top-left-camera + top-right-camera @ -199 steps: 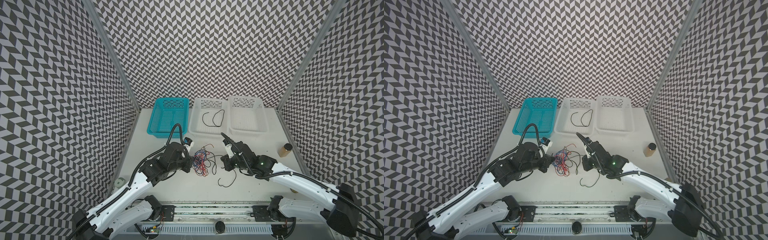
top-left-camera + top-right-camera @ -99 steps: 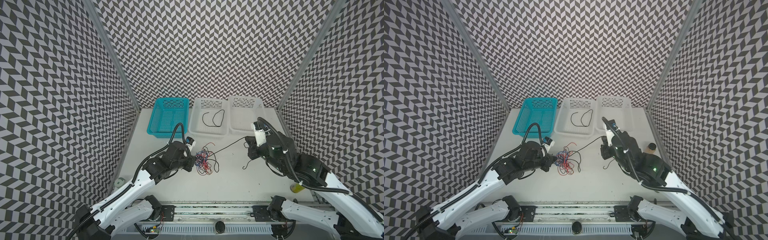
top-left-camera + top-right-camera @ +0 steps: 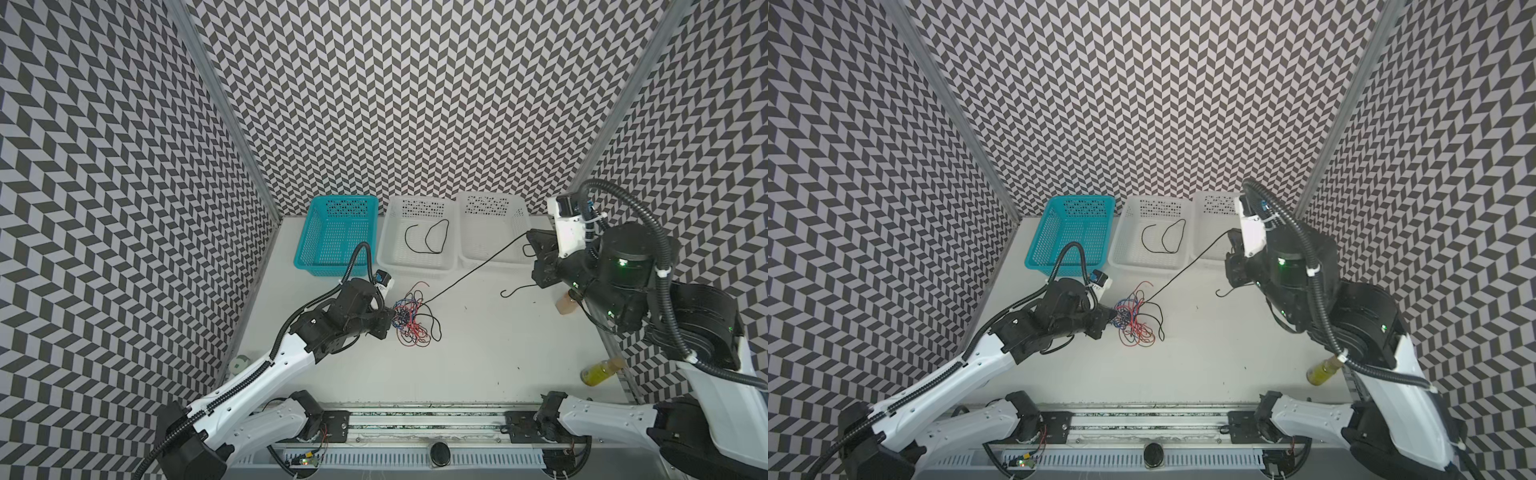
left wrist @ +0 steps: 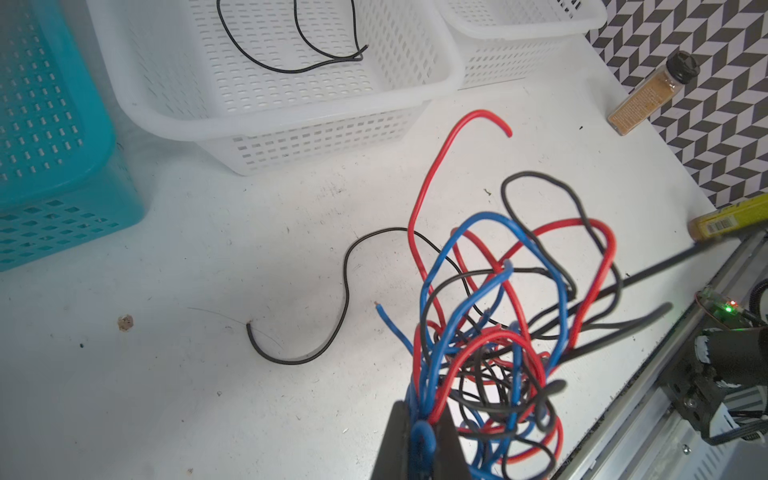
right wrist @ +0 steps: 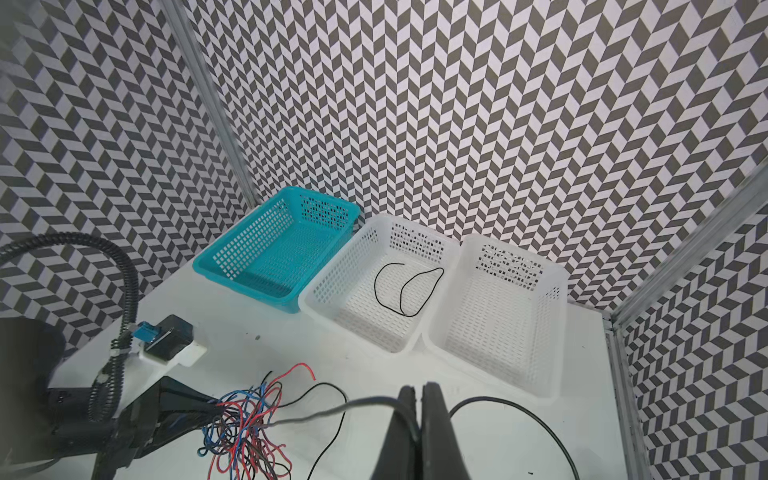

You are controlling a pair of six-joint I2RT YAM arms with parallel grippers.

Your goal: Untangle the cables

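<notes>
Your left gripper anchors the pinched cable tangle; right gripper, at two o'clock, pinches one black cable taut.

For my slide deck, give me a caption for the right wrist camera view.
Right hand shut on a black cable stretched from the tangle that the left hand grips.

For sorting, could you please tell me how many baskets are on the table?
3, in a back row: teal basket leftmost, middle white basket holding a black wire, right white basket.
</notes>
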